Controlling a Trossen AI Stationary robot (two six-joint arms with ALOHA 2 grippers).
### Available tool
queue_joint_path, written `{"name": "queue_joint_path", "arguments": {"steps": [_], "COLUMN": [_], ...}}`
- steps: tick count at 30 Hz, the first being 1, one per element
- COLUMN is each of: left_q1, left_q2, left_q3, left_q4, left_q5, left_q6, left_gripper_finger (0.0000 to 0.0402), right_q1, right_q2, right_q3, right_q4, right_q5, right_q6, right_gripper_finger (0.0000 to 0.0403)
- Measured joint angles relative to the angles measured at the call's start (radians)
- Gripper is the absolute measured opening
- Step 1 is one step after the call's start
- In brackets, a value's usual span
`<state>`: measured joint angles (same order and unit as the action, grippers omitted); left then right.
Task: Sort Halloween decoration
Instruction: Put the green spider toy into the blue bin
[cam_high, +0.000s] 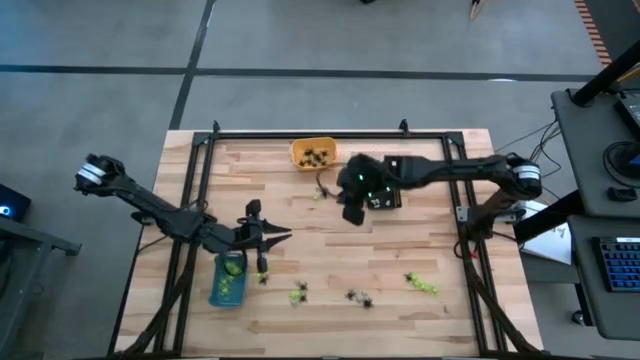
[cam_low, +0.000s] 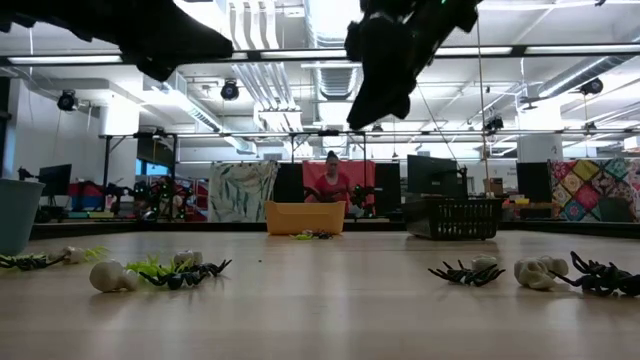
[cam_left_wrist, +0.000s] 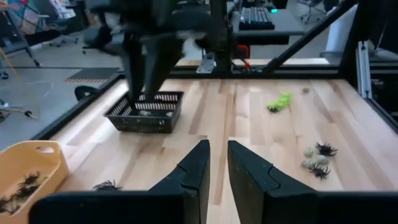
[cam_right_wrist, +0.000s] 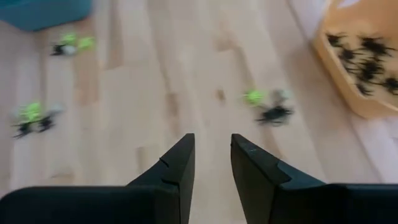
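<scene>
My left gripper (cam_left_wrist: 214, 163) hangs over the table just beside the blue tray (cam_high: 229, 281). Its fingers stand a little apart, with a narrow gap, and nothing is between them. My right gripper (cam_right_wrist: 212, 163) is over the middle of the table, next to the black tray (cam_high: 384, 197). Its fingers are also a little apart and they hold nothing.

I judge the sorting partly done. The blue tray already has some lime-green pieces (cam_high: 232, 268) inside. The orange tray (cam_high: 313, 153) at the far side holds several black spiders (cam_right_wrist: 365, 58), and the black tray seems to hold some whitish pieces, but I cannot tell how many.

Still many trinkets lie loose on the table: a mixed group (cam_high: 298, 291) near the blue tray, black spiders with whitish pieces (cam_left_wrist: 316, 158), a lime-green cluster (cam_high: 421, 285), and one spider with a green piece (cam_right_wrist: 267, 104) just beside the orange tray.
</scene>
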<state>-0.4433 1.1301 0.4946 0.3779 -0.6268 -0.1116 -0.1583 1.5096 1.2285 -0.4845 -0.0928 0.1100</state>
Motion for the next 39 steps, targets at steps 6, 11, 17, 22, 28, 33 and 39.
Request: {"name": "queue_joint_path", "arguments": {"steps": [6,11,17,22,28,33,39], "left_q1": [0.041,0.091,0.195,0.317,0.445,0.526,0.583], "left_q2": [0.103,0.195,0.302,0.387,0.483,0.564,0.644], "left_q3": [0.025,0.062,0.065,0.065,0.065,0.067,0.066], "left_q4": [0.024,0.034,0.049,0.09,0.202,0.316,0.39], "left_q5": [0.004,0.042,0.085,0.252,0.368,0.465,0.469], "left_q6": [0.0,0.06,0.089,0.075,0.134,0.166,0.175], "left_gripper_finger": [0.0039,0.0039,0.0039,0.0038,0.0038,0.0038,0.0038], "right_q1": [0.13,0.209,0.282,0.313,0.329,0.329,0.331], "right_q2": [-0.036,-0.038,-0.052,-0.103,-0.171,-0.211,-0.219], "right_q3": [-0.025,-0.036,-0.076,-0.139,-0.229,-0.305,-0.342], "right_q4": [0.002,0.004,0.071,0.141,0.199,0.295,0.347], "right_q5": [0.094,0.096,0.096,0.107,0.194,0.209,0.227], "right_q6": [0.037,0.062,0.066,0.096,0.129,0.129,0.128], "right_gripper_finger": [0.0093,0.0089,0.0091,0.0085,0.0086,0.0083,0.0085]}}
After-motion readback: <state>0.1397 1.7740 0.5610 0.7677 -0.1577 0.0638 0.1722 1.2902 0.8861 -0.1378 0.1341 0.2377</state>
